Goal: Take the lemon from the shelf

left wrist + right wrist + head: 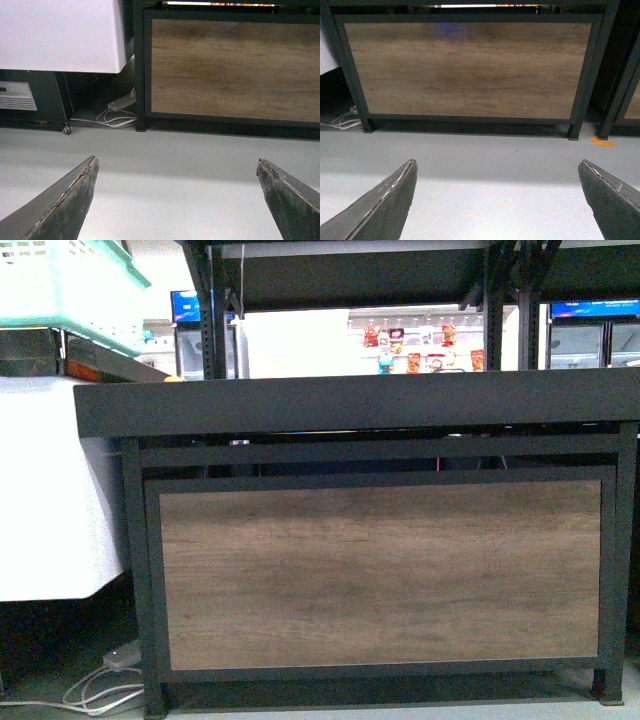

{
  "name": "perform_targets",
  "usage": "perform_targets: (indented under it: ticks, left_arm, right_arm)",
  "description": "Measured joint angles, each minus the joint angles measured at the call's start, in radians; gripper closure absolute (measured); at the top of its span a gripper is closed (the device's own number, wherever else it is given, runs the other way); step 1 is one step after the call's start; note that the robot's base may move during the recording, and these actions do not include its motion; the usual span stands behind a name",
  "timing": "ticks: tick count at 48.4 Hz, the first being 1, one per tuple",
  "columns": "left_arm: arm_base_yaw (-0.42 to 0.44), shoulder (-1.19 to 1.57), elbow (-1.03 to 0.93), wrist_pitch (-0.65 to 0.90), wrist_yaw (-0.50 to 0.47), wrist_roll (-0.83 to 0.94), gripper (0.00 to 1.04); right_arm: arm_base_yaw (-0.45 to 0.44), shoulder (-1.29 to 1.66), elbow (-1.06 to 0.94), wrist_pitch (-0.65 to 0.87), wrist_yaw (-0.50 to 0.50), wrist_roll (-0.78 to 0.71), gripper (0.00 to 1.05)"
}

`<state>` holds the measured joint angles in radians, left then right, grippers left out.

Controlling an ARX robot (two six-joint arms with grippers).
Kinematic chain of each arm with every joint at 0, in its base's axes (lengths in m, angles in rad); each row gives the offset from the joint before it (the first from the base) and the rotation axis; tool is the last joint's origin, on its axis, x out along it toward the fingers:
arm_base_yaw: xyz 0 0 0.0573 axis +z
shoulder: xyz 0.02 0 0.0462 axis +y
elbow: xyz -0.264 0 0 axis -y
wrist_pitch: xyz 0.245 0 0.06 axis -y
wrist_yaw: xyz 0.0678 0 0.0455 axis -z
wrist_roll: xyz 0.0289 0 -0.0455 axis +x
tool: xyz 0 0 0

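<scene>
lemon: cannot tell where it is; the shelf deck is seen edge-on from below, so its top surface is hidden.
shelf (350,405): black metal, thick dark deck, perforated uprights, brown wood-grain panel (380,570) low down. It stands ahead of both claws across a strip of floor (165,150).
left claw (175,200): fingers spread wide, gripping nothing, low over the floor.
right claw (497,200): spread wide, gripping nothing, facing the panel.
basket (60,285): teal lattice, high up on the left claw's side, cut off by the frame; contents hidden.
orange sliver (173,379): at the deck's top edge, too small to identify.
cable (120,122): white, coiled on the floor by the shelf leg, ahead-left of the left claw.
</scene>
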<state>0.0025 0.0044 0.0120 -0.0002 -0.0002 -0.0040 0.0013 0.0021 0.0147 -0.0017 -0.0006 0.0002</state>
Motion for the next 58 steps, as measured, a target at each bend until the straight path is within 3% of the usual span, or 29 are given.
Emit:
perform_targets:
  ticks: [58]
  left_arm:
    - [0.000,0.000,0.000,0.000,0.000,0.000,0.08]
  right_arm:
    - [0.000,0.000,0.000,0.000,0.000,0.000,0.08]
